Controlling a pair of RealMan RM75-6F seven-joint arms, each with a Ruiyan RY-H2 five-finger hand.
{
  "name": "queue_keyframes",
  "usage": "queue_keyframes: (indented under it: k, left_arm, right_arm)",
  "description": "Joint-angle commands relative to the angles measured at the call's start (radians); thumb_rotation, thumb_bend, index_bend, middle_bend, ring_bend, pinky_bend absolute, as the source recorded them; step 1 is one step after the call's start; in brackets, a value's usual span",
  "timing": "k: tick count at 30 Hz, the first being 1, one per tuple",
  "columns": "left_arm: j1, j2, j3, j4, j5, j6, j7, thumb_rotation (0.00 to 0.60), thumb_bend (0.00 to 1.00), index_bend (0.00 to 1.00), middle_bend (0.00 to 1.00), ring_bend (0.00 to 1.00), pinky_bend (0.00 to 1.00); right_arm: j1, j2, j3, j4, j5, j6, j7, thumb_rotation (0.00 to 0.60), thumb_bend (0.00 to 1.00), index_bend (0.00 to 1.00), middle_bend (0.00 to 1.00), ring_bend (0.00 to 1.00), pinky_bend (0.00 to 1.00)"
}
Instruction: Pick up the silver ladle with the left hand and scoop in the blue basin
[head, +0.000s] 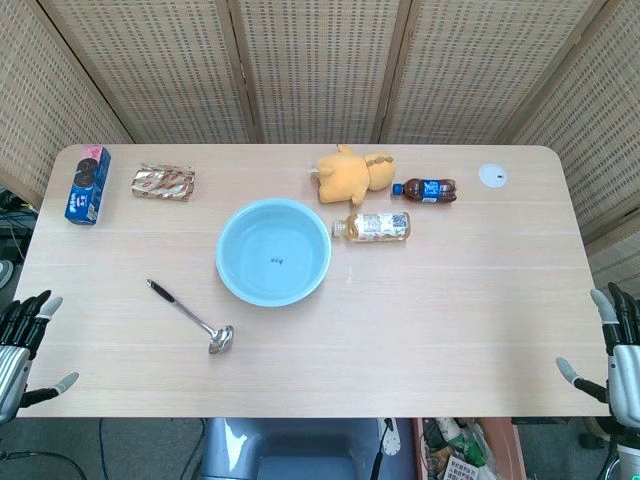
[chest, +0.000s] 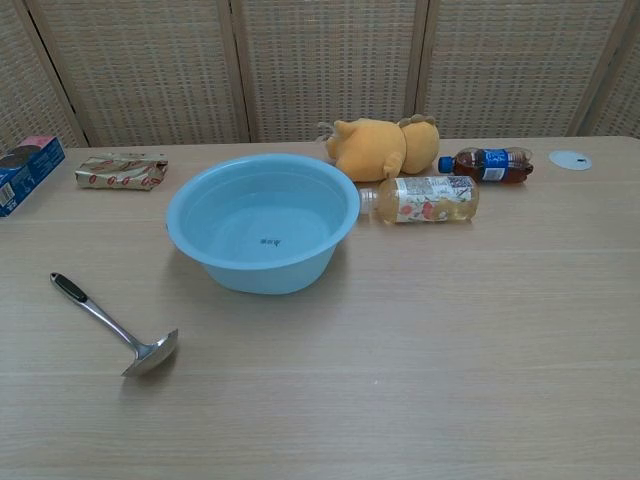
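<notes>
Left hand (head: 22, 340) and right hand (head: 615, 345) at the near table corners, fingers spread, grasping nothing. Silver metal ladle (head: 190, 315), black-tipped handle, lies flat on the light wooden table (head: 460, 310), bowl end nearest, just left of the round blue plastic basin (head: 273, 250).

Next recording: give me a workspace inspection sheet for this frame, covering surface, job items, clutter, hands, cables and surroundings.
Surface: light wooden table, flat and dry-looking.
Job's things: silver ladle lies on the table, black grip end away from the blue basin, bowl end near the front; not touching it. The basin looks empty.
Clutter: blue snack box, foil packet, yellow plush toy, two bottles lying down, white disc.
Hands: left hand and right hand at the near table corners, fingers apart, holding nothing.
Cables: some on the floor beneath the front edge.
Surroundings: woven screen panels behind.
</notes>
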Motion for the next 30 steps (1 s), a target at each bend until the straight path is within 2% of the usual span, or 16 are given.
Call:
queue_keyframes:
  k: [1, 12, 16, 19, 20, 21, 22, 23, 24, 27, 30]
  left_arm:
    - [0.000, -0.001, 0.000, 0.001, 0.000, 0.000, 0.002, 0.600, 0.13, 0.00, 0.00, 0.00, 0.00]
    - [-0.022, -0.010, -0.012, 0.012, -0.019, -0.038, 0.021, 0.600, 0.13, 0.00, 0.00, 0.00, 0.00]
    - [-0.072, -0.017, -0.040, 0.041, -0.037, -0.097, 0.022, 0.600, 0.13, 0.00, 0.00, 0.00, 0.00]
    - [-0.142, -0.035, -0.063, 0.121, -0.023, -0.170, 0.019, 0.600, 0.13, 0.00, 0.02, 0.01, 0.00]
    - [-0.165, -0.041, -0.067, 0.150, -0.018, -0.198, 0.009, 0.600, 0.13, 0.00, 0.16, 0.14, 0.06]
    - [-0.192, -0.048, -0.073, 0.185, -0.011, -0.227, 0.000, 0.600, 0.13, 0.00, 0.35, 0.32, 0.20]
    - [-0.213, -0.060, -0.084, 0.219, -0.008, -0.239, -0.005, 0.600, 0.13, 0.00, 0.50, 0.45, 0.31]
    - [-0.230, -0.079, -0.097, 0.258, -0.006, -0.240, -0.004, 0.600, 0.13, 0.00, 0.70, 0.65, 0.53]
    - [-0.251, -0.101, -0.106, 0.302, -0.002, -0.252, -0.002, 0.600, 0.13, 0.00, 0.77, 0.73, 0.66]
    - [-0.320, -0.159, -0.114, 0.437, 0.035, -0.289, -0.038, 0.600, 0.14, 0.00, 0.95, 0.92, 0.95]
    - [-0.400, -0.199, -0.089, 0.574, 0.096, -0.350, -0.134, 0.600, 0.14, 0.02, 1.00, 0.98, 1.00]
  right_arm:
    - [0.000, 0.000, 0.000, 0.000, 0.000, -0.001, 0.001, 0.600, 0.00, 0.00, 0.00, 0.00, 0.00]
    - [0.002, 0.003, 0.002, 0.001, 0.004, -0.007, 0.005, 0.600, 0.00, 0.00, 0.00, 0.00, 0.00]
    - [0.006, 0.000, 0.005, 0.006, 0.015, -0.017, -0.004, 0.600, 0.00, 0.00, 0.00, 0.00, 0.00]
    - [0.012, -0.006, 0.010, 0.008, 0.030, -0.029, -0.016, 0.600, 0.00, 0.00, 0.00, 0.00, 0.00]
    - [0.013, -0.008, 0.011, 0.009, 0.035, -0.033, -0.021, 0.600, 0.00, 0.00, 0.00, 0.00, 0.00]
    - [0.015, -0.010, 0.013, 0.009, 0.039, -0.035, -0.027, 0.600, 0.00, 0.00, 0.00, 0.00, 0.00]
    - [0.018, -0.013, 0.015, 0.008, 0.043, -0.039, -0.036, 0.600, 0.00, 0.00, 0.00, 0.00, 0.00]
    - [0.021, -0.016, 0.017, 0.008, 0.049, -0.043, -0.045, 0.600, 0.00, 0.00, 0.00, 0.00, 0.00]
    - [0.023, -0.020, 0.019, 0.009, 0.055, -0.046, -0.056, 0.600, 0.00, 0.00, 0.00, 0.00, 0.00]
    - [0.030, -0.030, 0.024, 0.012, 0.071, -0.057, -0.086, 0.600, 0.00, 0.00, 0.00, 0.00, 0.00]
    - [0.038, -0.039, 0.030, 0.013, 0.086, -0.067, -0.107, 0.600, 0.00, 0.00, 0.00, 0.00, 0.00]
